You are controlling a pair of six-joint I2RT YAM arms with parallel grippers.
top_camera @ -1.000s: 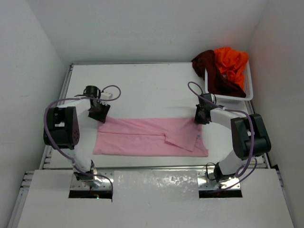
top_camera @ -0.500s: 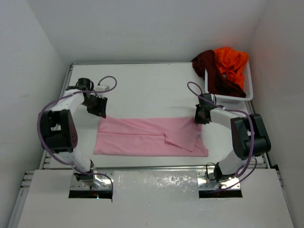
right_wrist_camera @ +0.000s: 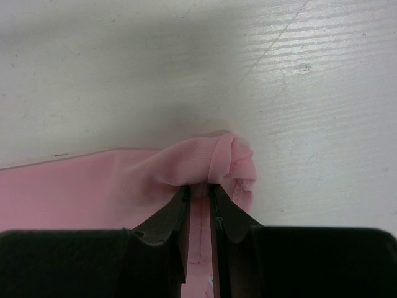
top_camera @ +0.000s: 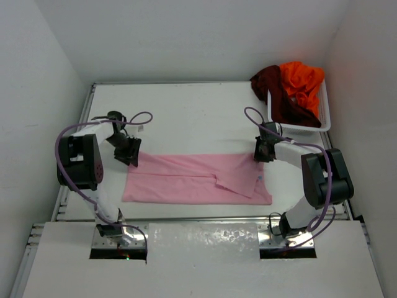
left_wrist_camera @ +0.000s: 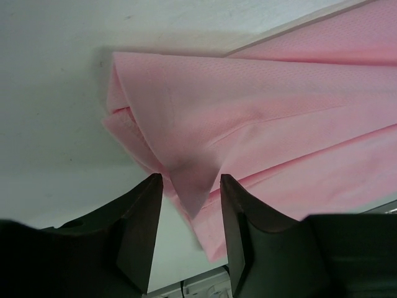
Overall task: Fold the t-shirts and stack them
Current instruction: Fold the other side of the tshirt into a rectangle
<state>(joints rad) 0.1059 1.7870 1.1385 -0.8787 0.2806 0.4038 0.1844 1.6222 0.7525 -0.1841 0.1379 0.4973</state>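
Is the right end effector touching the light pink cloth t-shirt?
Touching. The right wrist view shows the right end effector with its fingers closed on a bunched corner of the light pink cloth t-shirt.

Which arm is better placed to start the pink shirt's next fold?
Right. The right gripper is clamped on a far corner of the pink t-shirt; the left gripper straddles the other with jaws open.

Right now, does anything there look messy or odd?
Yes: the maroon t-shirt and orange t-shirt sit crumpled in the white basket, the maroon one spilling over its rim. The pink t-shirt lies folded flat.
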